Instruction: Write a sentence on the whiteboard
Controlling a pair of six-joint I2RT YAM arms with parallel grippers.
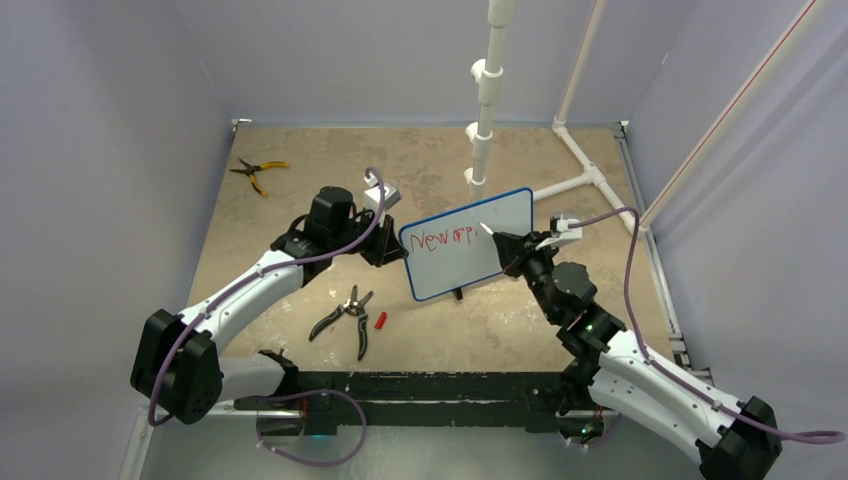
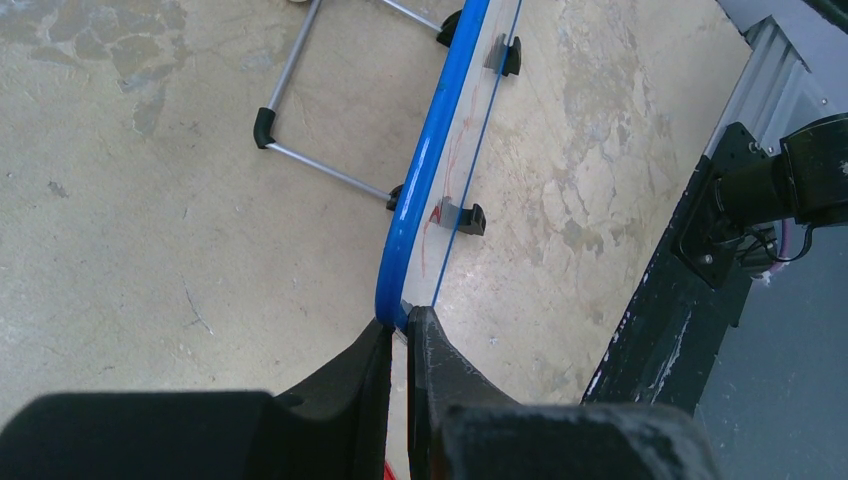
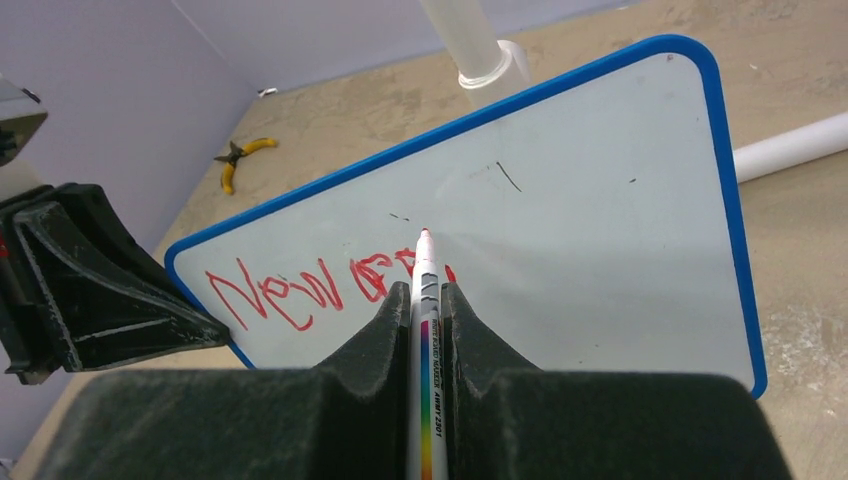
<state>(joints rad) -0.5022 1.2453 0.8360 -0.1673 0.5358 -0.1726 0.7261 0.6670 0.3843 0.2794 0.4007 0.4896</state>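
The whiteboard (image 1: 480,262), white with a blue frame, stands tilted in mid-table. Red lettering (image 1: 440,238), reading roughly "New" plus a second scrawled word, runs along its upper left. My left gripper (image 1: 393,250) is shut on the board's left edge, and its jaws pinch the blue frame (image 2: 420,190) in the left wrist view (image 2: 400,325). My right gripper (image 1: 520,248) is shut on a white marker (image 3: 426,262). The marker's red tip is at the board (image 3: 600,220) just right of the lettering (image 3: 300,290). I cannot tell whether the tip touches.
Black pruning shears (image 1: 348,318) and a small red cap (image 1: 381,320) lie in front of the board. Yellow-handled pliers (image 1: 257,172) lie at the back left. A white pipe frame (image 1: 484,120) stands behind the board. Grey walls enclose the table.
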